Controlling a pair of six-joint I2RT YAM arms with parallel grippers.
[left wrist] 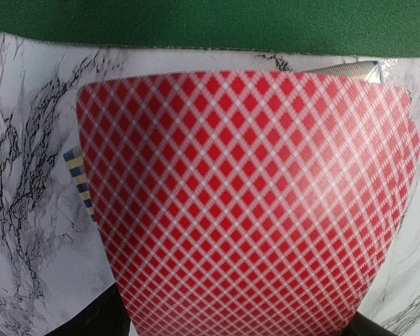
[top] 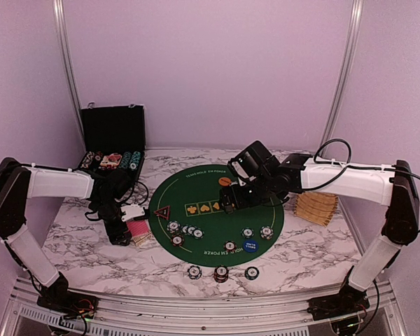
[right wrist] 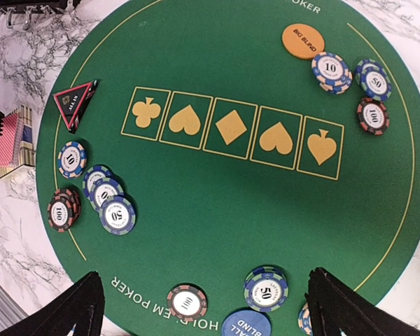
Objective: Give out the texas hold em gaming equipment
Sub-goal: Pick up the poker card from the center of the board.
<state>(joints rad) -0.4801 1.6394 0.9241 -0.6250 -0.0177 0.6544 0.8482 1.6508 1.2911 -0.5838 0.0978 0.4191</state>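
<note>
A red-backed playing card point(left wrist: 245, 203) fills the left wrist view, bowed between my left gripper's fingers point(left wrist: 101, 318), which it mostly hides. That left gripper point(top: 121, 229) hangs over the card stack point(top: 138, 228) at the left edge of the green mat point(top: 210, 183). My right gripper point(right wrist: 206, 315) hovers open above the mat, holding nothing. Below it lie a 100 chip point(right wrist: 186, 302), a 50 chip stack point(right wrist: 266, 288) and the blue button point(right wrist: 246, 325). On the mat are also the orange button point(right wrist: 302, 40), the triangle marker point(right wrist: 75, 102) and more chips point(right wrist: 112, 210).
The black chip case point(top: 113, 140) stands open at the back left. A tan slatted wooden piece point(top: 316, 207) lies right of the mat. Three chip stacks point(top: 221, 274) sit on the marble in front of the mat. A patterned card box point(left wrist: 77, 175) lies under the lifted card.
</note>
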